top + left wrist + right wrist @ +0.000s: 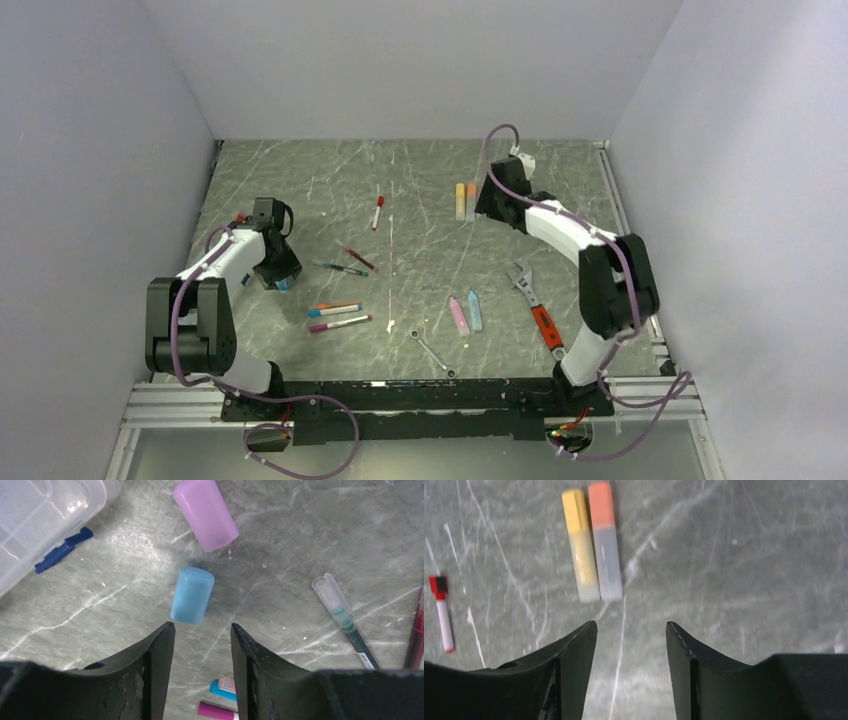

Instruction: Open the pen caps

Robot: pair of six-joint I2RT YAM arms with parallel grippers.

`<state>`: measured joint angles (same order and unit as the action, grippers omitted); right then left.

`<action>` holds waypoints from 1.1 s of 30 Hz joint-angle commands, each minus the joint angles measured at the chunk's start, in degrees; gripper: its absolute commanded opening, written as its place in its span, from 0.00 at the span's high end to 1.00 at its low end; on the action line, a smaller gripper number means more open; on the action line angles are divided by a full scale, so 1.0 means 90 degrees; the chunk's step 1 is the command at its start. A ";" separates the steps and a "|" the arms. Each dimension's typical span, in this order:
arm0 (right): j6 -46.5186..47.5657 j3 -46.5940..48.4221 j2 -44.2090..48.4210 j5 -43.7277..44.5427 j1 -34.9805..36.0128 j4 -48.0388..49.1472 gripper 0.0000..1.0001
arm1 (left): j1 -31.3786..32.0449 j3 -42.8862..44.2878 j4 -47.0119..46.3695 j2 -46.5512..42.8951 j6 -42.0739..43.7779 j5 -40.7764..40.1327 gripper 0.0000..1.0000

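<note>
A loose light-blue cap point(192, 595) lies on the table just past my left gripper's point(202, 626) fingertips; the jaws are open and hold nothing. A loose pink cap point(205, 512) lies farther on. From above, the left gripper point(278, 275) hangs at the table's left side over the blue cap point(286, 286). My right gripper point(631, 625) is open and empty, just short of a yellow highlighter point(580, 550) and a grey one point(608, 565), with a yellow cap point(574, 510) and an orange cap point(601, 505) on them. From above, the right gripper point(492, 198) is beside them point(465, 201).
A clear plastic box point(40, 515) and a small dark-blue piece point(62, 550) sit left of the caps. A green pen point(345, 620) lies to the right. Several markers point(335, 316), pink and blue highlighter bodies point(465, 313), a silver wrench point(432, 352) and a red-handled wrench point(535, 305) lie mid-table.
</note>
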<state>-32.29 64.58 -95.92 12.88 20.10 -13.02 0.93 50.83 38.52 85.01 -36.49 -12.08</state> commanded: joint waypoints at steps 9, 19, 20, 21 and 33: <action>0.0631 0.2490 -0.2388 -0.0025 -0.0124 -0.0162 0.42 | 0.0328 0.0112 0.0001 -0.2126 -0.0235 0.1650 0.33; 0.0775 0.3029 -0.3059 0.0148 -0.0115 -0.0490 0.44 | 0.0547 -0.0364 -0.0006 -0.3326 -0.0339 0.2121 0.30; 0.0798 0.3043 -0.3119 0.0138 -0.0107 -0.0521 0.46 | 0.0550 -0.0364 -0.0003 -0.3361 -0.0324 0.2107 0.30; 0.0809 0.3054 -0.3193 0.0124 -0.0097 -0.0556 0.48 | 0.0549 -0.0350 -0.0003 -0.3380 -0.0305 0.2104 0.31; 0.0930 0.2583 -0.3011 0.0343 -0.0026 -0.0615 0.84 | 0.0561 -0.0232 -0.0239 -0.3443 -0.0406 0.2558 0.36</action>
<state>-24.18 91.15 -125.58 15.07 19.86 -17.69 5.72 47.75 38.76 55.59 -38.85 7.79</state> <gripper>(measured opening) 0.280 0.657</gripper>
